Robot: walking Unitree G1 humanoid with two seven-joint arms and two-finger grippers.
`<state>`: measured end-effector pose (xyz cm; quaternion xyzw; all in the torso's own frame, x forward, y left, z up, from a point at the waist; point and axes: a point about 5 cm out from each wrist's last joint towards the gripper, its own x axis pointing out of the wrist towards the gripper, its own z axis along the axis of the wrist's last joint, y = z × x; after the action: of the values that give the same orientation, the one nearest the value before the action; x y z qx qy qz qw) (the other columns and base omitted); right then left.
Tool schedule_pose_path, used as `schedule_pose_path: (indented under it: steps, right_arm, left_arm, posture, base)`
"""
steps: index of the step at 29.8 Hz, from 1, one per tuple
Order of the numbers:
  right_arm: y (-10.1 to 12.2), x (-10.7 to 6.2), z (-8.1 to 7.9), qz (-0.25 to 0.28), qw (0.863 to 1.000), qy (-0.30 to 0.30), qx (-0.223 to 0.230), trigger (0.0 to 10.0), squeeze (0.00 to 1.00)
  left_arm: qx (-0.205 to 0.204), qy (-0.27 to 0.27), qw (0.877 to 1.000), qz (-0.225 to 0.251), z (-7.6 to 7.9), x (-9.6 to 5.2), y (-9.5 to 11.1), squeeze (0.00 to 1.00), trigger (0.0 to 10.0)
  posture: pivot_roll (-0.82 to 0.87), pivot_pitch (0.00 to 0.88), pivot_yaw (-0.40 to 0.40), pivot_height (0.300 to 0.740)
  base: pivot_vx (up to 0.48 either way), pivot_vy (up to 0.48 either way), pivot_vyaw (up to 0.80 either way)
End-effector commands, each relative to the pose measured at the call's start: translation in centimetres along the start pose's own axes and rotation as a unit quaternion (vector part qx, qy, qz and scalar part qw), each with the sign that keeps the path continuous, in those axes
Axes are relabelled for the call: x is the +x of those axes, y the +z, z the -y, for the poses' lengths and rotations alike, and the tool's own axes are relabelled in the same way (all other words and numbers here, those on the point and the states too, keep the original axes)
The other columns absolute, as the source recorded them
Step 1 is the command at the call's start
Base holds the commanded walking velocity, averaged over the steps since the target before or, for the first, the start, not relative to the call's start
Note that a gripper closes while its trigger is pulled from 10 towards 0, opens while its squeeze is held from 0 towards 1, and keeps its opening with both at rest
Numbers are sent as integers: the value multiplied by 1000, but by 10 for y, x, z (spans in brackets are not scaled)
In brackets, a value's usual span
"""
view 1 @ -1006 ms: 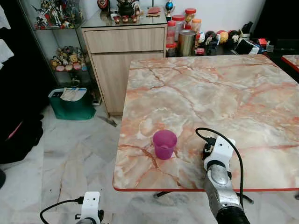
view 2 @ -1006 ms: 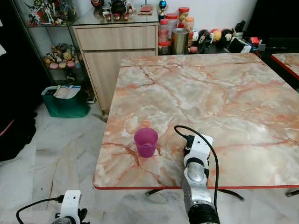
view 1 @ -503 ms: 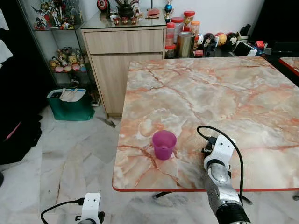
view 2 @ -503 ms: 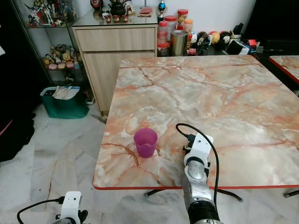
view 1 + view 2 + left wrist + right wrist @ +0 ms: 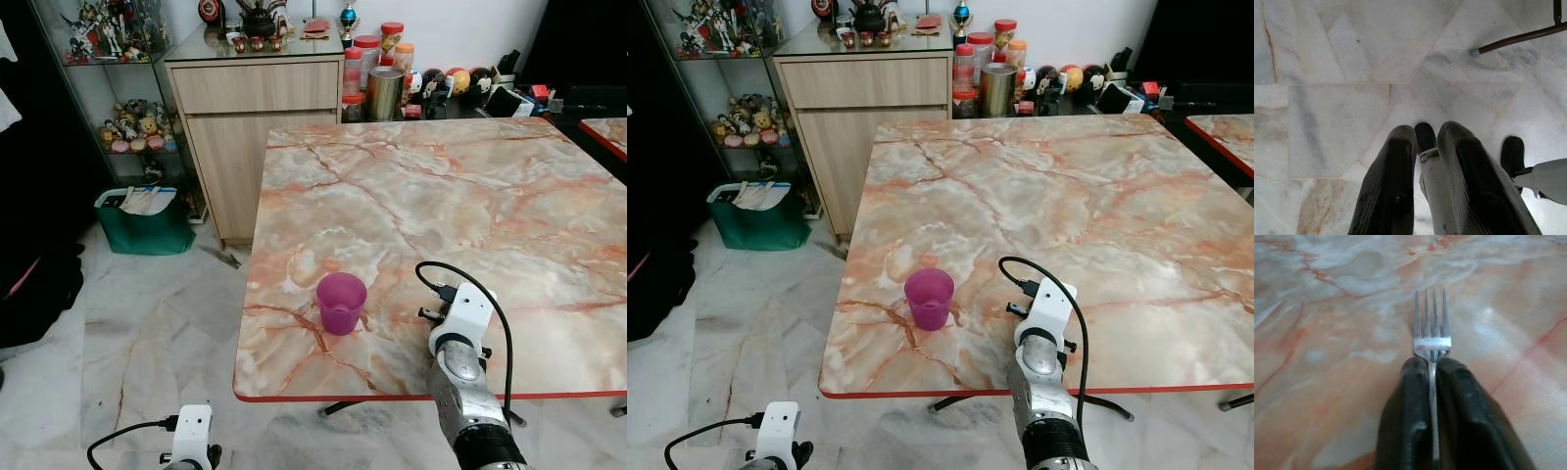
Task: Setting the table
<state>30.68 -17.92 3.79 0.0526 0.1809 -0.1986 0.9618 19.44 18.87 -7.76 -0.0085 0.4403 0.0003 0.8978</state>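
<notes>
Head stereo pair: high, facing forward and down; both eyes share the marble table (image 5: 411, 196), its near edge and the floor (image 5: 147, 333) off its left edge. Left wrist camera: low, looking straight down at floor tiles. Right wrist camera: very close above the table surface, near its front edge.

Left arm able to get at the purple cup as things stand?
Probably not. The left gripper hangs low over the floor, below the table edge, its fingers apart and holding nothing. The purple cup stands on top; the arm must rise first.
</notes>
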Motion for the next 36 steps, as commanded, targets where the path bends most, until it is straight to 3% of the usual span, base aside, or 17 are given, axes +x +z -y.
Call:
schedule_pose_path:
  steps: [1, 8, 13, 14, 15, 16, 17, 27, 30, 34, 36]
  right_arm:
    - [-7, -1, -4, -25, 1000, 4, 2, 0, 0]
    - [-4, 0, -5, -20, 1000, 6, 2, 0, 0]
    - [13, 1, -9, 30, 999, 18, 0, 0, 0]
    - [21, 1, -13, 51, 998, 28, -9, 2118, 0]
    - [24, 0, -15, 62, 997, 34, -14, 2118, 0]
    - [28, 0, -17, 70, 997, 41, -16, 4471, 0]
    - [33, -1, -20, 86, 995, 51, -21, 10000, 0]
    - [65, -8, -33, 189, 977, 81, -49, 10000, 0]
    - [67, -9, -34, 198, 975, 85, -53, 10000, 0]
    - [86, -15, -44, 259, 956, 113, -84, 10000, 0]
    - [90, -16, -46, 268, 953, 118, -84, 10000, 0]
  left_arm:
    - [-3, -2, 1000, -9, 0, 0, -3, 0, 10000]
    - [-2, -4, 1000, -10, 1, 0, -3, 0, 10000]
    - [6, 7, 1000, -1, -2, 0, 1, 0, 10000]
    - [7, 13, 1000, 1, -3, 0, 1, 0, 10000]
    - [5, 16, 1000, 2, -4, 0, 2, 0, 10000]
    - [5, 17, 1000, 3, -5, 0, 2, 0, 10000]
    - [7, 19, 1000, 4, -5, 0, 2, 0, 10000]
    - [4, 37, 999, 9, -9, -1, 3, 0, 10000]
    - [4, 39, 999, 10, -9, -1, 2, 0, 10000]
    - [10, 50, 999, 16, -11, -1, 5, 0, 10000]
    - [10, 53, 998, 17, -12, -1, 5, 0, 10000]
  posture:
    - [-73, 0, 27, 728]
    - [-73, 0, 28, 728]
    - [-76, 0, 31, 728]
    - [-77, 0, 31, 728]
    - [-77, 0, 31, 728]
    - [-76, 0, 30, 728]
    - [-75, 0, 30, 728]
    - [-74, 0, 28, 728]
    - [-74, 0, 28, 728]
    - [-79, 0, 27, 728]
    - [-79, 0, 27, 728]
  base:
    - [0, 0, 0]
    - [0, 0, 0]
    - [0, 0, 0]
    - [0, 0, 0]
    - [0, 0, 0]
    - [0, 0, 0]
    - [0, 0, 0]
    - [0, 0, 0]
    - [0, 0, 0]
    - [0, 0, 0]
    - [0, 0, 0]
